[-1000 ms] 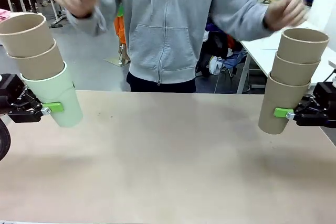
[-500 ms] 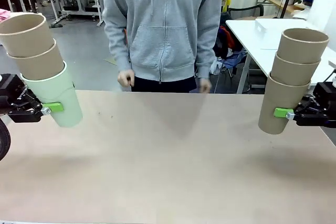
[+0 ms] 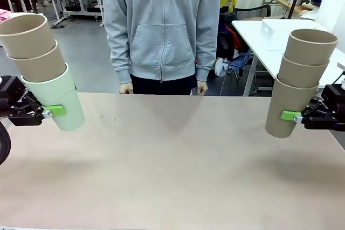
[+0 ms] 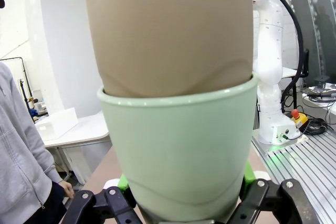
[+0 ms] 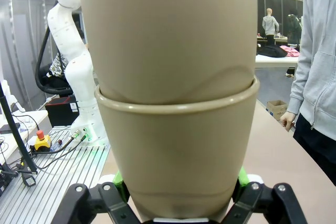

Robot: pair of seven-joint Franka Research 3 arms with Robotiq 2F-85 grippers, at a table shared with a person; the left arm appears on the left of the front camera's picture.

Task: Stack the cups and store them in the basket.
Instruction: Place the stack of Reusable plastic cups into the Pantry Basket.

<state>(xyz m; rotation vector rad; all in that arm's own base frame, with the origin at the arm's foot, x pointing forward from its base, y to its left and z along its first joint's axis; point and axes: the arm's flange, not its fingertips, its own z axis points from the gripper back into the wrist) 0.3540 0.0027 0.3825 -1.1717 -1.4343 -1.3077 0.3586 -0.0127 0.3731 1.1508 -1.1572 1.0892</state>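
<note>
Now the person's hands (image 3: 126,88) hang at the far edge of the bench (image 3: 172,176), lowered from a raised wave a second ago, while both stacks sit unmoved. Left jaws clamp the mint green cup (image 3: 59,103), which carries two tan cups (image 3: 29,47) at frame left. Right jaws clamp the bottom cup of the tan stack (image 3: 299,87) at frame right. Merging the stacks looks next. The bench is bare and tan, with white tables (image 3: 269,39) and grey floor (image 3: 91,52) behind.

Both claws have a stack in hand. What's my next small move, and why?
Probably carry the right claw and its three tan cups toward the middle, above the stack in the left claw, ready to nest them. Each claw is shut on a three-cup stack held off the table, the left one with the mint cup lowest, so two stacks need joining.
</note>
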